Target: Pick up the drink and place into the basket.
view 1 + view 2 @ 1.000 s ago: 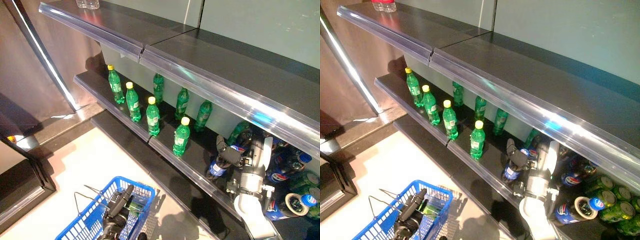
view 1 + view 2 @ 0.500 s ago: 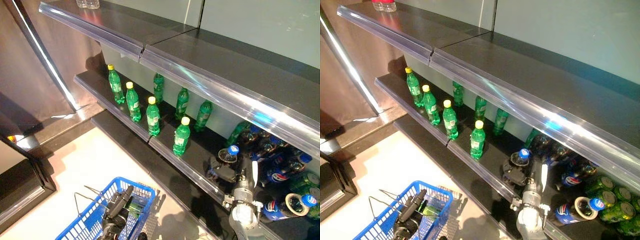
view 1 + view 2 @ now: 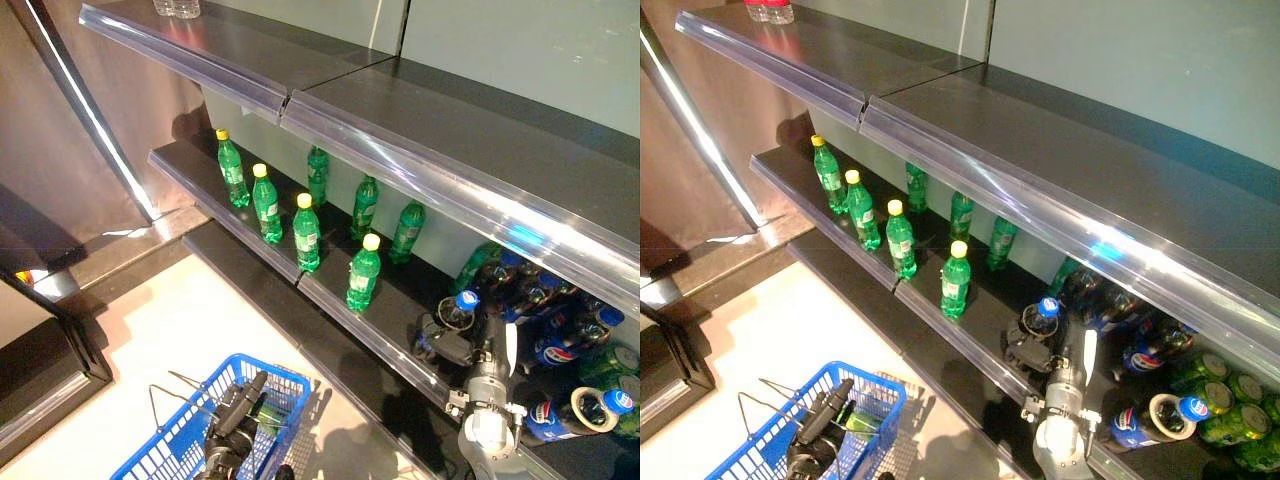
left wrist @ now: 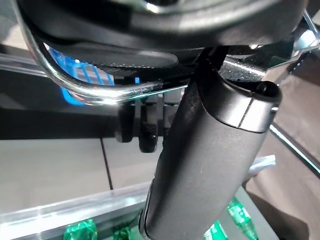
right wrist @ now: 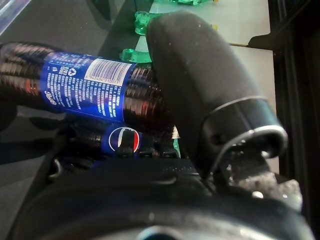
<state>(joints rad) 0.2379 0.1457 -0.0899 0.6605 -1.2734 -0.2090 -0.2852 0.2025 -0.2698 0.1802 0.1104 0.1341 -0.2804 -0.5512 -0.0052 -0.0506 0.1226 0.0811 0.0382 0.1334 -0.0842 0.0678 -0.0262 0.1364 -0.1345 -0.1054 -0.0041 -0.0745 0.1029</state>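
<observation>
Reaching for a blue-capped cola bottle (image 3: 1042, 318) at the lower right of the frame, the right hand (image 3: 1032, 352) holds fingers and thumb open round its body. Lifting it clear of the shelf lip (image 3: 950, 340) seems wise before swinging lower left to the blue basket (image 3: 760, 440), whose handle the left hand (image 3: 235, 415) apparently grips.
</observation>
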